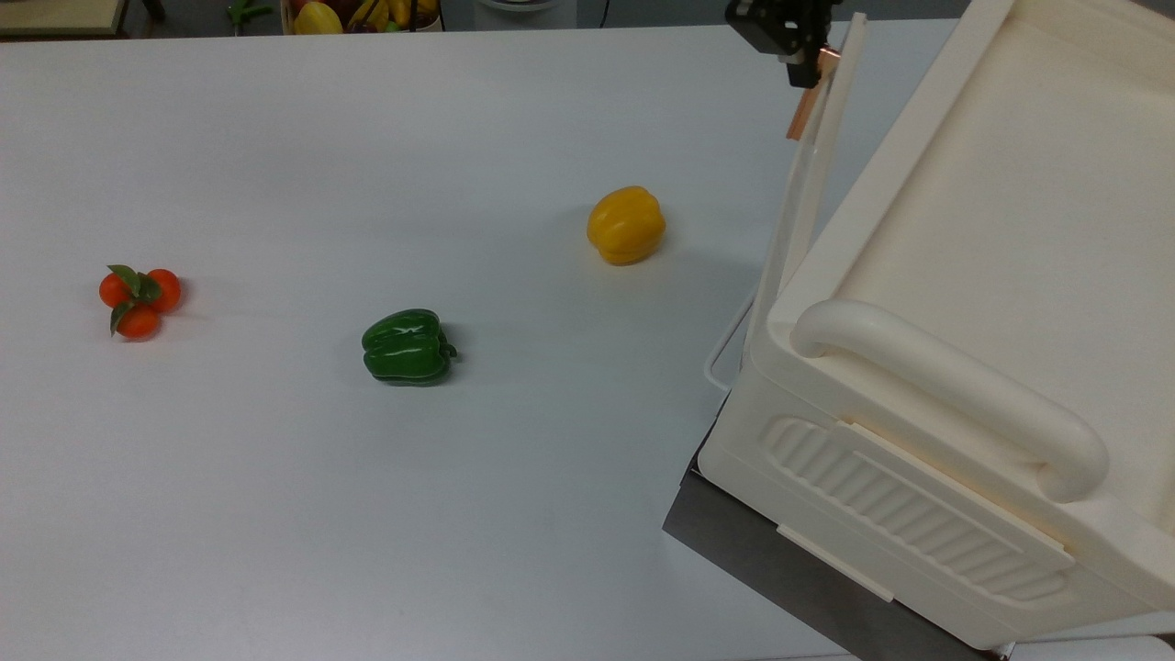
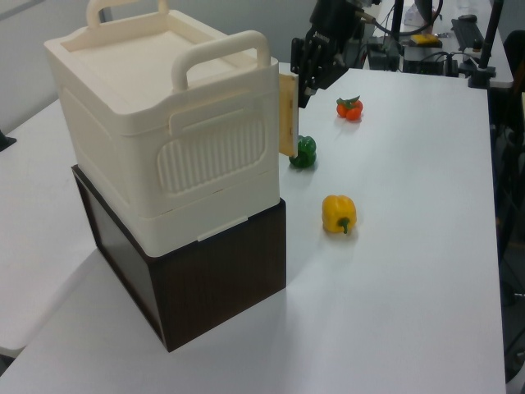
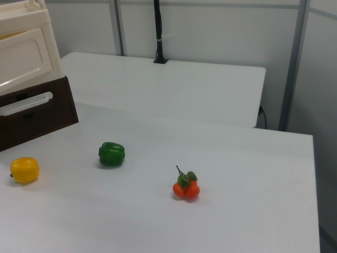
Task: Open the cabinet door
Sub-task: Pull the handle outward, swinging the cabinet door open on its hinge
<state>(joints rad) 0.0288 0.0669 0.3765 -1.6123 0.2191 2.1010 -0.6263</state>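
The cream cabinet sits on a dark brown box at the top view's right. Its cabinet door stands ajar, swung out from the cabinet's front toward the table. In the left view the cabinet door shows edge-on; in the right view the cabinet door shows its recessed inset. My black gripper is shut on the top end of the slim copper handle along the door's free edge. In the left view the gripper hangs just past the cabinet's corner.
On the white table lie a yellow pepper, a green pepper and an orange fruit cluster. The yellow pepper is closest to the door. A pale bar handle runs along the dark box's front.
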